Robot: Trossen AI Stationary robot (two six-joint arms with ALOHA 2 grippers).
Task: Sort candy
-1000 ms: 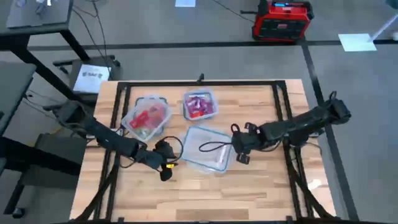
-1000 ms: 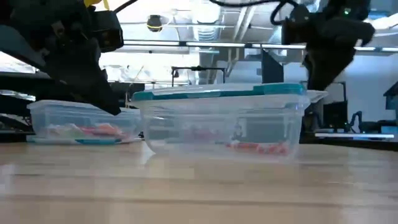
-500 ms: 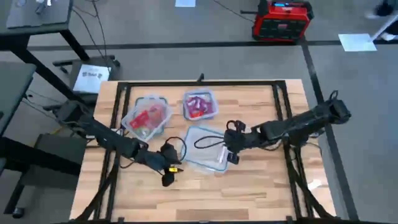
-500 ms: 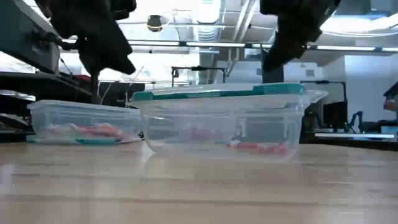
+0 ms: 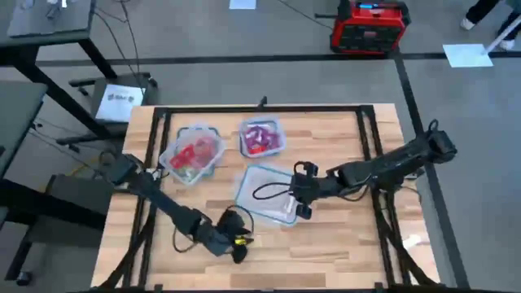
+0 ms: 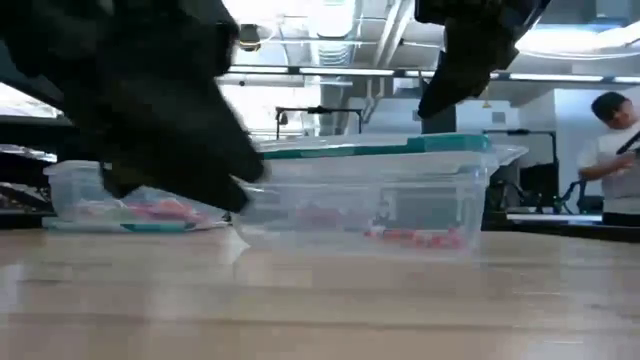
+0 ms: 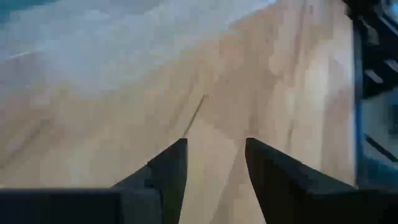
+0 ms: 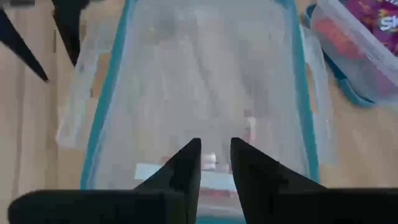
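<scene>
While the right tool [image 5: 299, 198] hovers over the near clear rectangular plastic tub [image 5: 269, 194], fingers slightly parted and grasping nothing, the left tool [image 5: 238, 247] hangs released over bare wooden table [image 5: 342, 244] in front of that tub. Small red and purple wrapped candy [image 5: 259, 138] fills two tubs behind it.

Three clear tubs sit on one wooden table [image 5: 342, 244]: a tub of red candy [image 5: 194, 153], a tub of purple candy [image 5: 260, 137] and a near tub [image 5: 269, 194] holding only a few pieces. The candy pieces are too many and too small to count. Two robot arms work the table, each ending in one claw: left claw [image 5: 238, 251], right claw [image 5: 303, 199]. One person [image 6: 615, 150] stands in the room behind.
</scene>
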